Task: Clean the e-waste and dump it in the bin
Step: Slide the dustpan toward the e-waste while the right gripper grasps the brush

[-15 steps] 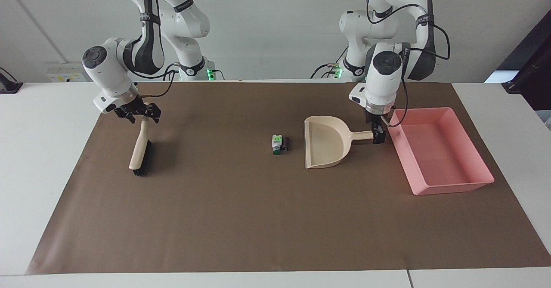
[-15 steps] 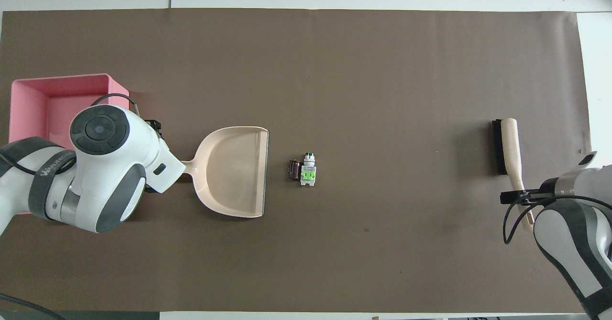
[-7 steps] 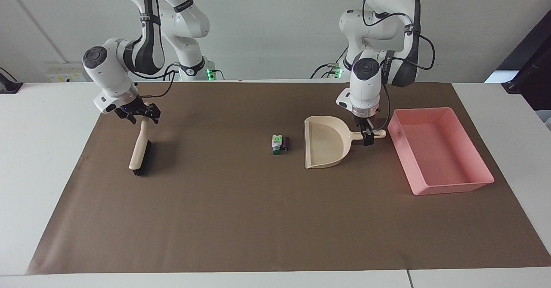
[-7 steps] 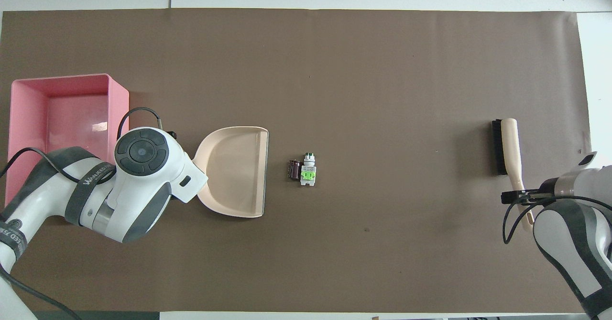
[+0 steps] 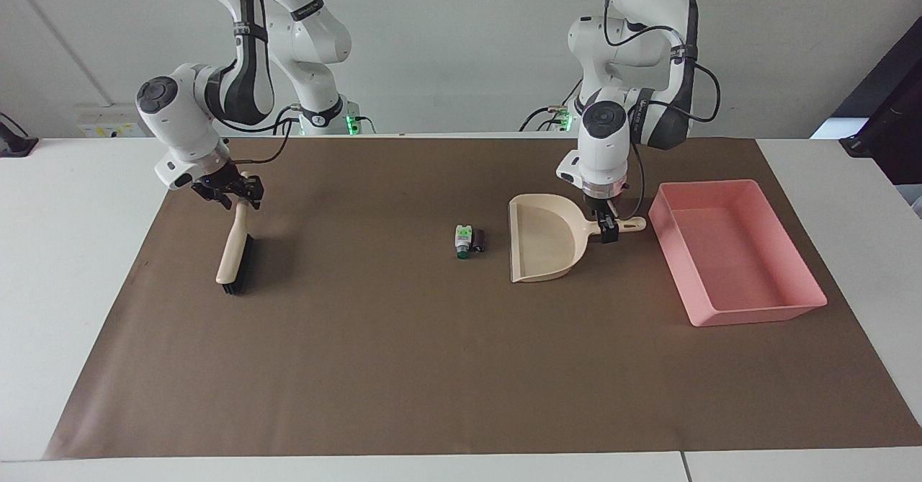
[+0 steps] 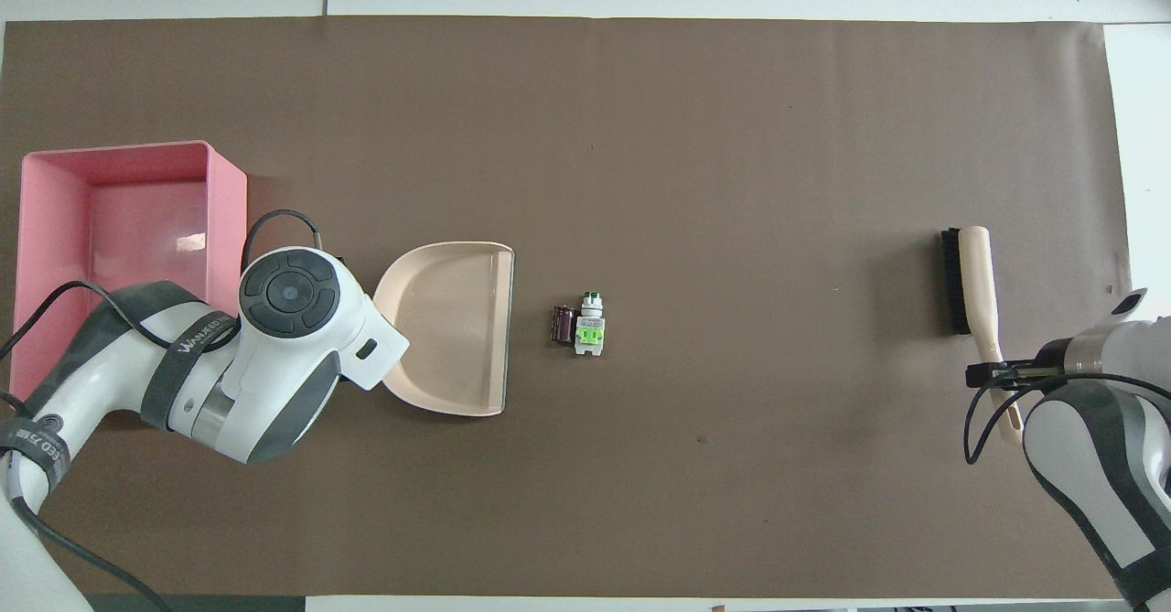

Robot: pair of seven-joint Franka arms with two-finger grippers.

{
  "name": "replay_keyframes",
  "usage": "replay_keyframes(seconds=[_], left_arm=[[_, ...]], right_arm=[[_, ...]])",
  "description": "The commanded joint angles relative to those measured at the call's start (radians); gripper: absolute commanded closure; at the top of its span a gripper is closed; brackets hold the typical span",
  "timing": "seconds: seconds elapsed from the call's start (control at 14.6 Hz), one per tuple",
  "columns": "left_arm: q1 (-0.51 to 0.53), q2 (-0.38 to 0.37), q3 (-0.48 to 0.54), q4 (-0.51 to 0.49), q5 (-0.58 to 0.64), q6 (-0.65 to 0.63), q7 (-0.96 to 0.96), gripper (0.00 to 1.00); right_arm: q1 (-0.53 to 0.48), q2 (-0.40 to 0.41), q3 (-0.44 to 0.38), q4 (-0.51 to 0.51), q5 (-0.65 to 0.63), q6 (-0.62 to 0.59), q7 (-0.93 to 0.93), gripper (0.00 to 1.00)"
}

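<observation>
Both hands at their tools, e-waste between them on the tabletop.
Right hand (image 5: 234,195) is around the brush (image 5: 235,259) handle, left hand (image 5: 609,230) around the dustpan (image 5: 542,246) handle; I cannot tell whether either grips yet. E-waste (image 5: 469,240) lies just beside the dustpan's mouth, away from the left hand; the bin (image 5: 735,251) sits near that hand, toward the left arm's end.

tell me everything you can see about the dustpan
The dustpan is beige, plastic-looking, with a wide shallow scoop, raised rim and short straight handle. It lies flat on the brown mat, empty, its open mouth facing the e-waste, which sits just clear of it. The handle points toward the pink bin, apart from it. The left gripper is down at the handle, its fingers either side of it.
</observation>
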Motion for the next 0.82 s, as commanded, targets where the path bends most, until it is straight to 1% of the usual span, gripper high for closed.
replay_keyframes(seconds=[0.0,0.07,0.14,0.21,0.27,0.34,0.41,0.55,0.62,0.75], left_arm=[[-0.018,-0.001,0.009,-0.009,0.024,0.025,-0.036,0.8],[-0.017,-0.001,0.009,-0.009,0.024,0.025,-0.035,0.9],[-0.017,-0.001,0.009,-0.005,0.024,0.022,-0.033,0.97],[-0.017,0.0,0.009,0.003,0.024,0.022,-0.029,0.99],[-0.017,0.002,0.009,0.021,0.024,0.009,-0.03,1.0],[-0.017,0.003,0.009,0.028,0.024,0.003,-0.038,1.0],[-0.017,0.0,0.009,0.054,0.024,-0.023,-0.032,1.0],[-0.018,0.005,0.009,0.11,0.024,-0.132,-0.025,1.0],[-0.023,0.006,0.009,0.112,0.024,-0.157,-0.024,1.0],[-0.047,0.006,0.01,0.115,0.024,-0.159,-0.027,1.0]], right_arm=[[-0.016,0.013,0.012,0.005,0.016,0.014,0.012,0.34],[-0.016,0.011,0.012,0.004,0.016,0.013,0.011,0.35],[-0.016,0.011,0.012,0.005,0.016,0.009,0.011,0.39],[-0.016,0.011,0.012,0.007,0.016,0.009,0.012,0.43],[-0.011,0.013,0.012,0.007,0.016,0.009,0.012,0.55],[-0.01,0.014,0.014,0.013,0.016,0.005,0.023,0.83],[-0.006,0.017,0.014,0.029,0.016,0.0,0.047,1.0],[0.018,0.029,0.017,0.066,0.016,-0.039,0.073,1.0],[0.027,0.032,0.017,0.083,0.017,-0.059,0.081,1.0],[0.053,0.031,0.021,0.128,0.017,-0.119,0.11,1.0]])
